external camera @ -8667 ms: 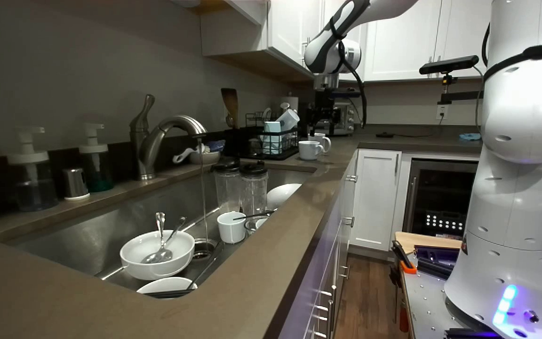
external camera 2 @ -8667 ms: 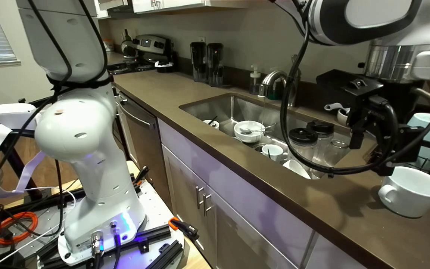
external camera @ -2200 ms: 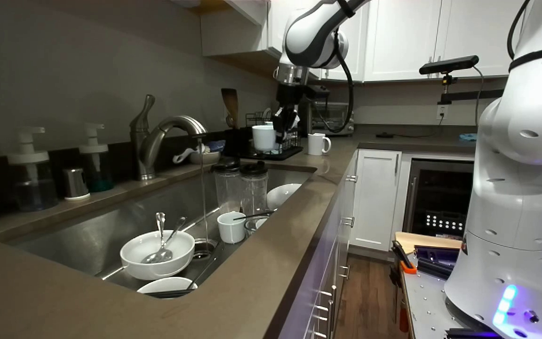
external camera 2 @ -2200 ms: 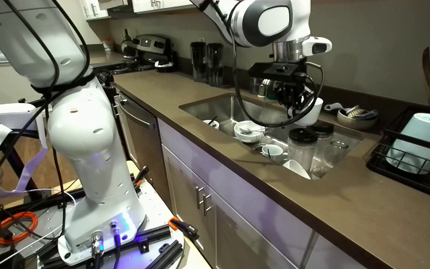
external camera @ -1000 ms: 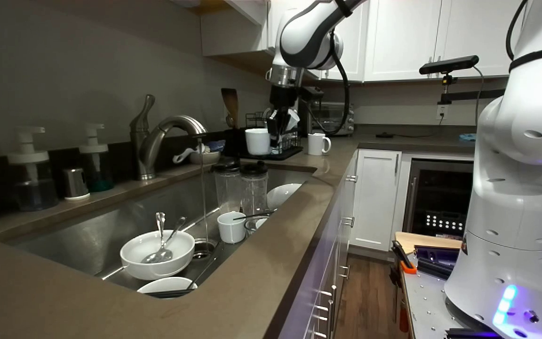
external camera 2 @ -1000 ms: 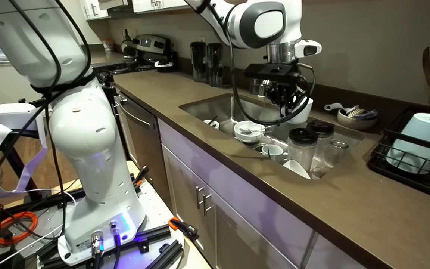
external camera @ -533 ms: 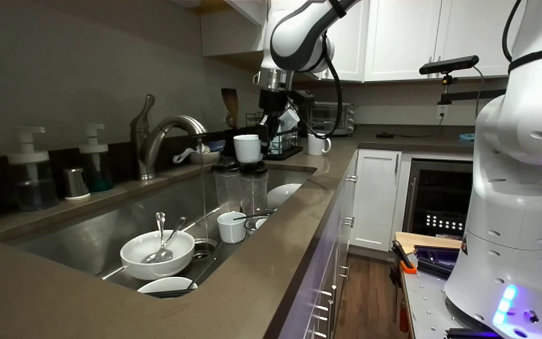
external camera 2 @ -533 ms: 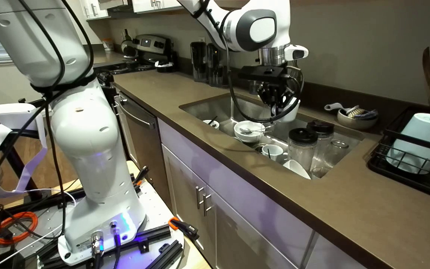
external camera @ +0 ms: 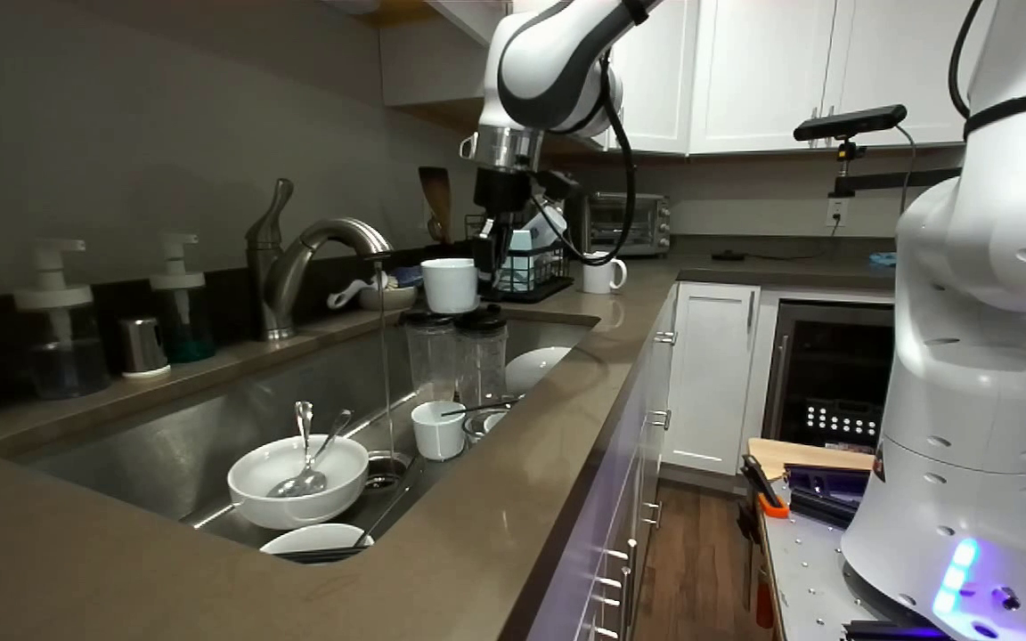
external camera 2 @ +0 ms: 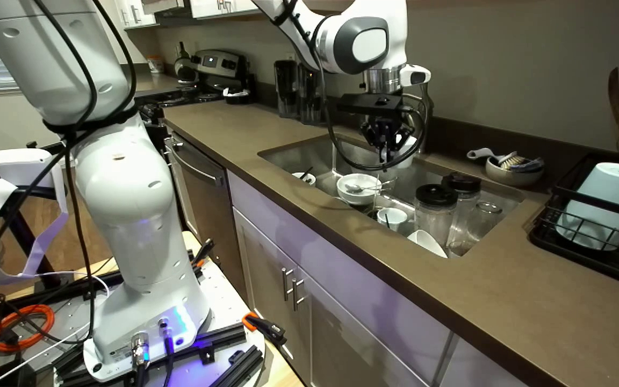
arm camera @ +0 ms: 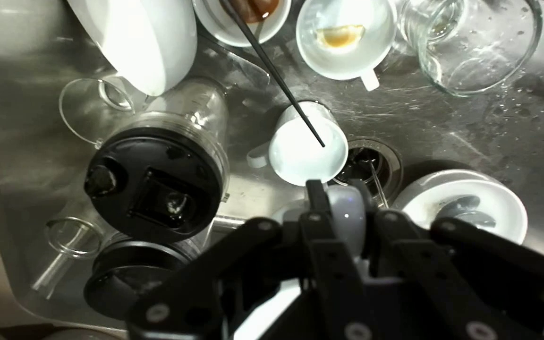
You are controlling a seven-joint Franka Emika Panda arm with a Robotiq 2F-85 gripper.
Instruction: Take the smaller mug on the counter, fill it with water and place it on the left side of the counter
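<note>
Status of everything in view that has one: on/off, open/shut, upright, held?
held mug: upright, aloft over sink; fill not visible
tool: shut on held mug
faucet: running
far mug: upright on counter
two tall jars: lids on
spoon bowl: upright, spoons inside
sink cabinet doors: shut
dishwasher: shut
base light: lit

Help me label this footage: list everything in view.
Counter: 1, brown, around sink
Sink: 1, silver, in counter
Faucet: 1, silver, behind sink
Held mug: 1, white, above sink
Rack: 1, black, on counter
Counter mug: 1, white, near rack
Cups: at least 2, white, in sink
Bowls: at least 2, white, in sink
Spoons: 2, silver, in bowl
Lidded jars: 2, clear, in sink
Soap pumps: 2, white-topped, behind sink
Toaster oven: 1, silver, counter corner
Stove: 1, dark, beside counter
Tall containers: 2, dark, near stove
Cabinets: several, white, around counter
Arm: 1, white, over counter
Gripper: 1, black, gripping held mug
</note>
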